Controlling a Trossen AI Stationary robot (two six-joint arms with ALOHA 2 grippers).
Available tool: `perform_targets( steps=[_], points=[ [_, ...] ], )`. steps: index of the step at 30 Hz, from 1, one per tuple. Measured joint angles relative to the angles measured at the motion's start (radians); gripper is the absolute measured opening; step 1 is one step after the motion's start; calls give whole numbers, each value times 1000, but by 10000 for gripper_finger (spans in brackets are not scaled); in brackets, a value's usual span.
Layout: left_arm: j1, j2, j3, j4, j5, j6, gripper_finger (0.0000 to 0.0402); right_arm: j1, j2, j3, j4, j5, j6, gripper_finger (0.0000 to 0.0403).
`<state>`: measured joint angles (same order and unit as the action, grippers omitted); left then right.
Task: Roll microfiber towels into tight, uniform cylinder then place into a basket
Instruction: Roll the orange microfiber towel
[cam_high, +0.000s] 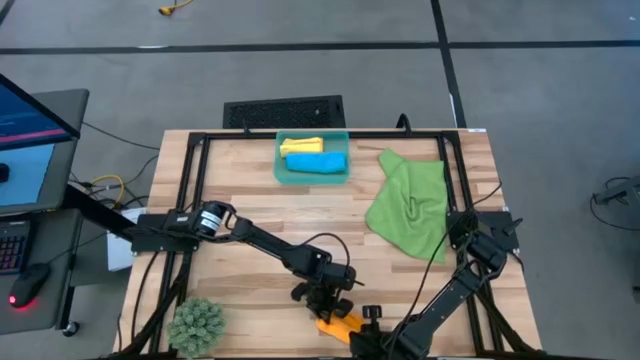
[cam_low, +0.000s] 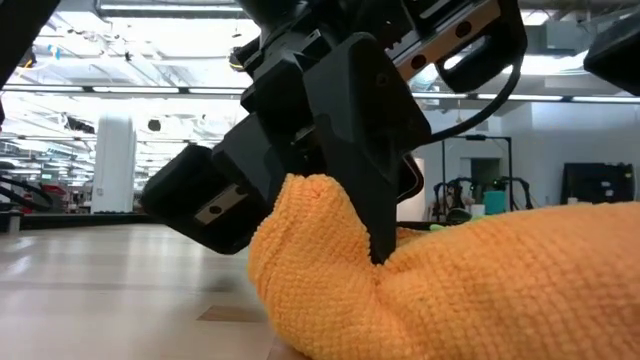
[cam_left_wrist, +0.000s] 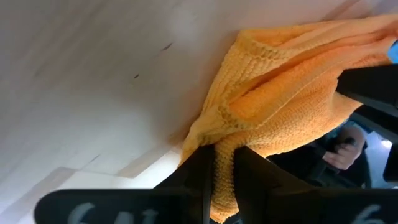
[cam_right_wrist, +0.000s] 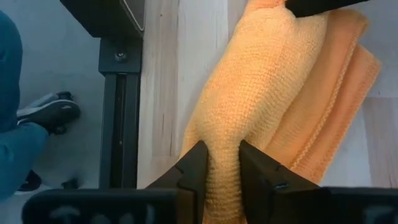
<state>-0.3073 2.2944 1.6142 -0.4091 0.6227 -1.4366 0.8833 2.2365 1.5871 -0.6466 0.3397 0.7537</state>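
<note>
Orange towel (cam_high: 338, 325) is clamped by left claw (cam_high: 322, 303) and right claw (cam_high: 368, 322).

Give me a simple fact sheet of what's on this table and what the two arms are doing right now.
Table: wooden top
Basket: teal, at the far edge, holding a rolled yellow towel and a rolled blue towel
Green towel: crumpled loose on the right side
Orange towel: at the near edge, partly rolled
Left tool: pinching one end of the orange towel
Right tool: pinching the orange towel too
Green spiky ball: near left corner
</note>
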Motion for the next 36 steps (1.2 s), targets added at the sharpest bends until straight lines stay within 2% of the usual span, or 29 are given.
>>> perform_targets(
  steps=[6,10,15,18,22,25,30,36],
  points=[
    [0,-1,0,0,-11,88,62,7,9,1,-7,-2,7,73],
    [-2,-1,0,1,-21,138,98,11,9,4,-20,-5,7,55],
    [-3,-2,1,1,-37,227,152,12,9,4,-25,-5,7,51],
    [5,-2,1,1,-26,321,171,12,9,4,-26,-5,7,51],
    [13,-8,0,0,-29,501,175,13,9,4,-23,-5,7,50],
    [9,-25,0,-6,-110,621,172,13,9,4,-22,-5,8,50],
    [2,-76,-2,-68,-322,818,170,7,9,4,-22,-5,9,51],
    [-39,-142,-2,-207,-531,940,169,5,9,4,-26,-4,8,51]
  ],
)
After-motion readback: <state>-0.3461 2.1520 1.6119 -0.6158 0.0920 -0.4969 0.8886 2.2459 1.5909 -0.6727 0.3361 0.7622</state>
